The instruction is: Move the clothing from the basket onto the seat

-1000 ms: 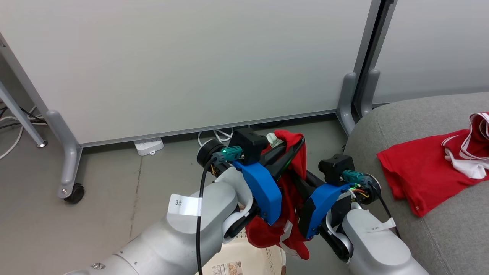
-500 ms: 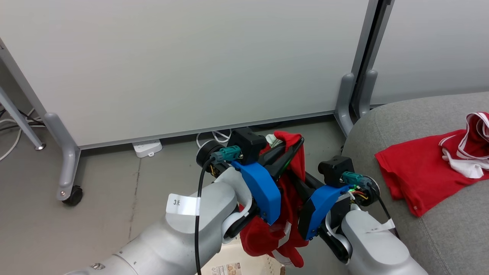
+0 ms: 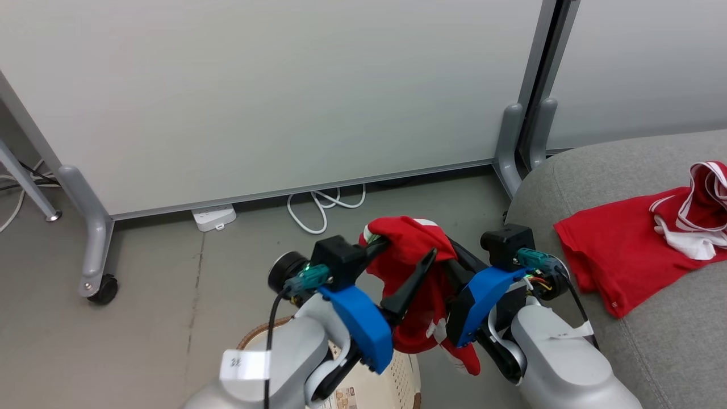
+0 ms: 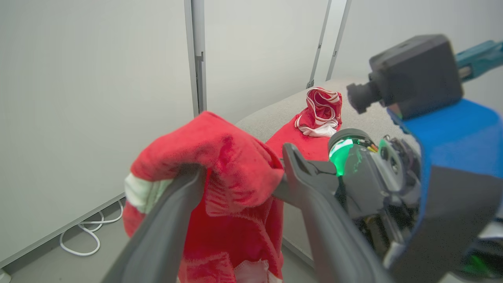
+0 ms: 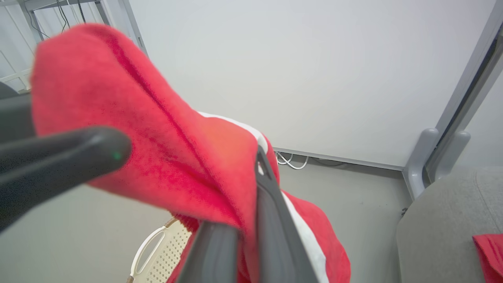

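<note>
garment [image 3: 412,255]: bright red, white stripe, white trim.
second garment [image 3: 613,255]: bright red, white piping, white panel.
seat [image 3: 670,352]: light grey.
basket [image 3: 400,378]: cream-white, dotted with small holes; brown woven-look rim.
left end effector [image 3: 409,247]: dark grey fingers, blue housing, teal plug, black camera block.
right end effector [image 5: 251,169]: dark grey fingers, blue housing, teal plug, green light.
arms [image 3: 284,363]: pale silver-grey, white labels.
floor [image 3: 170,318]: dull grey.
panels [image 3: 255,96]: off-white, grey frames.
cable [image 3: 318,213]: white.
caster [image 3: 105,288]: black.

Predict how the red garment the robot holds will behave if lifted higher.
Probably floppy: the red garment folds and hangs below the right gripper pinching it. Likely light, as thin fingers carry it. Its loose lower end may swing or snag.
</note>
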### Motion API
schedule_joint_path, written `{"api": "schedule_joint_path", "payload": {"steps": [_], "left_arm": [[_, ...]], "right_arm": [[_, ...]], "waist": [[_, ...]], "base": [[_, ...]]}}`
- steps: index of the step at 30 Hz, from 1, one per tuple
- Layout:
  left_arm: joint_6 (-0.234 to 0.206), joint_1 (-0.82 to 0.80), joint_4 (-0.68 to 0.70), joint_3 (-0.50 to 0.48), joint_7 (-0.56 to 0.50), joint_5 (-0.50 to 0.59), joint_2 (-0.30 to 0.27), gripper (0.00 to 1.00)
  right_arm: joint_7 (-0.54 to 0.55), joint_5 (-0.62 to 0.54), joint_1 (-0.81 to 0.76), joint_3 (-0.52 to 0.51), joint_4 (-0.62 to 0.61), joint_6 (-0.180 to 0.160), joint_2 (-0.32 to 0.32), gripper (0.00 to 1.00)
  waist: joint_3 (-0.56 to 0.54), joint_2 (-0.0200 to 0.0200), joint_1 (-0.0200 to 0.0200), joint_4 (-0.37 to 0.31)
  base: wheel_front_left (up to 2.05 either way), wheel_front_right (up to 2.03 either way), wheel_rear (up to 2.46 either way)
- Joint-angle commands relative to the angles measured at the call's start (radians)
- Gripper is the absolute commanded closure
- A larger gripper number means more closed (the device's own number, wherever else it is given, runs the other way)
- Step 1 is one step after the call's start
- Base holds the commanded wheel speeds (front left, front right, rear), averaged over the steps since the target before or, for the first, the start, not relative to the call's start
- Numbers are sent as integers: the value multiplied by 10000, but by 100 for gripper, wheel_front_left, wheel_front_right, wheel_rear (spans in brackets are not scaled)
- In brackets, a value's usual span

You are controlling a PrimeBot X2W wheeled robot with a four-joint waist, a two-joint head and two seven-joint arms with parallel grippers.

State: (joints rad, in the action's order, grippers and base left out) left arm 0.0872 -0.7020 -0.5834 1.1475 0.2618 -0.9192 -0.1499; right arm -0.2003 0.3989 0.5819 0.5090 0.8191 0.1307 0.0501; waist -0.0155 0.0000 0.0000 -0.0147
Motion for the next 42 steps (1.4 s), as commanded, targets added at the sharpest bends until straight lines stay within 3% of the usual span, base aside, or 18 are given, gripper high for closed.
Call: {"api": "schedule_joint_path", "payload": {"steps": [1,11,15,21,29,42], "left_arm": [[-147,601,415,-475,43,460,-312,0],[-367,3507,2564,-3540,35,2687,-1274,0],[-439,4662,3317,-4919,36,3612,-1347,0],[-153,5721,3622,-6304,36,4397,-1042,0],[277,6159,3516,-7079,36,5031,-520,0],[454,6224,3355,-7467,37,5401,-168,0]], "right_arm": [[-82,-4,172,-124,63,1,5,100],[-221,-262,298,-606,278,1,3,100],[-232,-352,297,-783,320,1,3,100],[-245,-443,177,-972,331,1,3,100],[-158,-490,45,-1042,238,1,3,100],[-84,-541,79,-1074,96,1,3,100]], "waist": [[40,0,0,-12],[133,0,0,36],[133,0,0,108],[111,0,0,244],[105,0,0,308],[250,0,0,-156]], "base": [[0,0,0],[0,0,0],[0,0,0],[0,0,0],[0,0,0],[0,0,0]]}}
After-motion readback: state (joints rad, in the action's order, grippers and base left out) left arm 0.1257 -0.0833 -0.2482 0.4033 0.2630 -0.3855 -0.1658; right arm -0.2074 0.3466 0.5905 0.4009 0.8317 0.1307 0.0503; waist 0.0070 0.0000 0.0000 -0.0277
